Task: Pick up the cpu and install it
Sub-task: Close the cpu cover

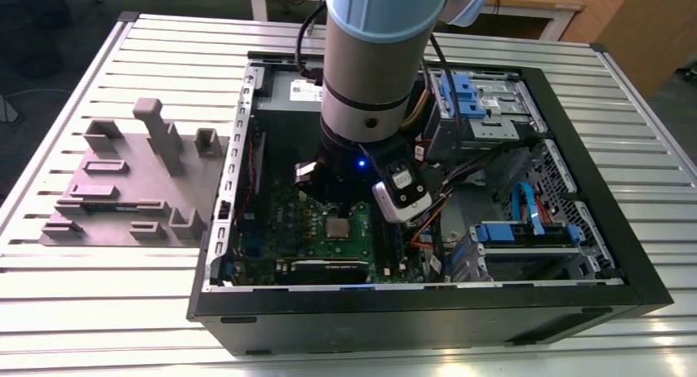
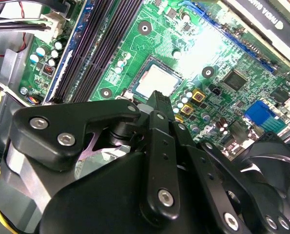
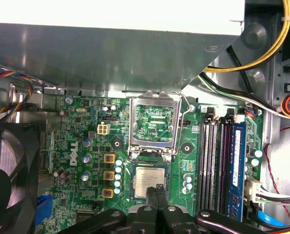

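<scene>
Two black fingers [image 3: 152, 197] of the gripper [image 3: 157, 187] are pressed together with nothing between them, as the first wrist view shows. Their joined tips hang over the near edge of the cpu [image 3: 149, 181], so the chip lies straight ahead of and below the tips. Whether the tips touch it cannot be told.

The cpu is a small square with a dull silver top, so it has no long axis. It lies flat in the socket on the green motherboard [image 3: 86, 146] and looks already seated, square to the socket's sides. The second wrist view shows the same relation, with one fingertip [image 2: 159, 100] just beside the cpu [image 2: 157, 80].

Beyond the cpu, on the side away from the fingers, the shiny socket frame [image 3: 154, 126] stands hinged open, and it seems the nearest thing in the way. Dark memory slots [image 3: 218, 161] run beside the socket, and a black fan [image 3: 8, 185] sits well apart on the other side.

In the exterior view, the arm [image 1: 376, 67] reaches down into the open computer case [image 1: 610, 287], with the cpu [image 1: 338, 228] just below it. A grey parts tray [image 1: 120, 181] rests on the table [image 1: 109, 312] at the exterior view's left.
</scene>
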You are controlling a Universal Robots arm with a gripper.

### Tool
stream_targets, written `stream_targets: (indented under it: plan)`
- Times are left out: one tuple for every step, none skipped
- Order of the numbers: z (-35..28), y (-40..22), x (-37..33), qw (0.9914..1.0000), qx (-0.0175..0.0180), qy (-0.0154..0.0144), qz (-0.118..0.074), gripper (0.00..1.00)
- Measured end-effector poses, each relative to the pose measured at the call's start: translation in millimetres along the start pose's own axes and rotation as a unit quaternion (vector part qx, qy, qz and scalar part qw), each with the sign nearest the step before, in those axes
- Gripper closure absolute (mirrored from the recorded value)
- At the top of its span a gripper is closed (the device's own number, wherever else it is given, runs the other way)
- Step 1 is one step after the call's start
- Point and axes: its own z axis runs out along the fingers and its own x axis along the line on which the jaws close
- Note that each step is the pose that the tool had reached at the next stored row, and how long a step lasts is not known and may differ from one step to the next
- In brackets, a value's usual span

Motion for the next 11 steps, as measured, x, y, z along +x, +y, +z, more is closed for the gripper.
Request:
stream_targets:
  plan:
    - [0.0, 0.0, 0.0, 1.0, 0.0, 0.0, 0.0, 0.9]
    - [0.0, 0.0, 0.0, 1.0, 0.0, 0.0, 0.0, 0.9]
    - [0.0, 0.0, 0.0, 1.0, 0.0, 0.0, 0.0, 0.9]
    - [0.0, 0.0, 0.0, 1.0, 0.0, 0.0, 0.0, 0.9]
    - [0.0, 0.0, 0.0, 1.0, 0.0, 0.0, 0.0, 0.9]
    - [0.0, 0.0, 0.0, 1.0, 0.0, 0.0, 0.0, 0.9]
    - [0.0, 0.0, 0.0, 1.0, 0.0, 0.0, 0.0, 0.9]
    - [0.0, 0.0, 0.0, 1.0, 0.0, 0.0, 0.0, 0.9]
    - [0.0, 0.0, 0.0, 1.0, 0.0, 0.0, 0.0, 0.9]
    - [0.0, 0.0, -0.2, 1.0, 0.0, 0.0, 0.0, 0.9]
    - [0.0, 0.0, -1.0, 1.0, 0.0, 0.0, 0.0, 0.9]
